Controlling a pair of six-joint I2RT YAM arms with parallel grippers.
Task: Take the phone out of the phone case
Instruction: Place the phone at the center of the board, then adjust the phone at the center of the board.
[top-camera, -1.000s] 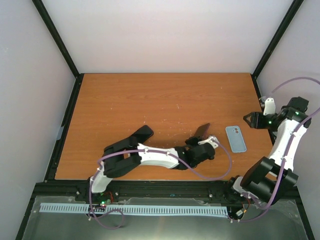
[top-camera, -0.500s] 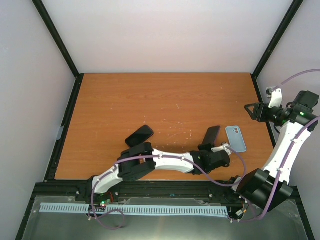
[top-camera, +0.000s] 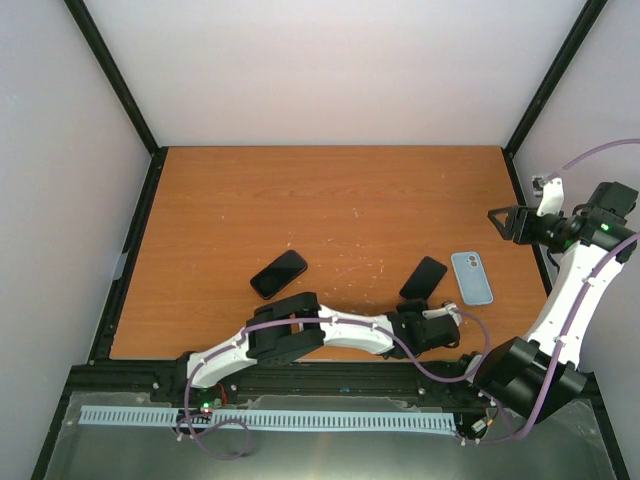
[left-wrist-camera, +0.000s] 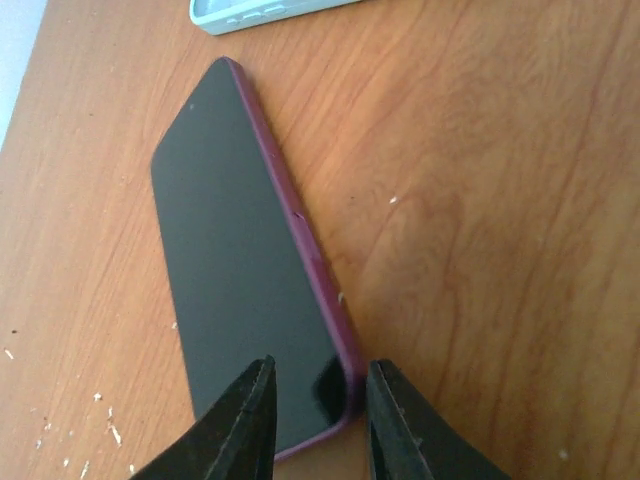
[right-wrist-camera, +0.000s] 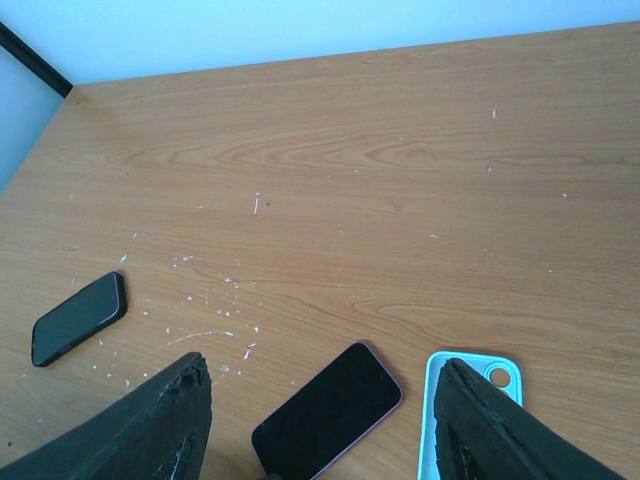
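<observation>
Phone (left-wrist-camera: 240, 260) lies flat, L gripper (left-wrist-camera: 318, 365) ajar at its end; R gripper (right-wrist-camera: 320, 362) open.

A robotics lab test cell, shown by a bare wood-grain table (top-camera: 330, 190) boxed in by plain white panels (top-camera: 340, 70) and black frame struts (top-camera: 112, 72), with a cabled left arm (top-camera: 340, 328) and right arm (top-camera: 565, 290) bolted at its near edge
</observation>
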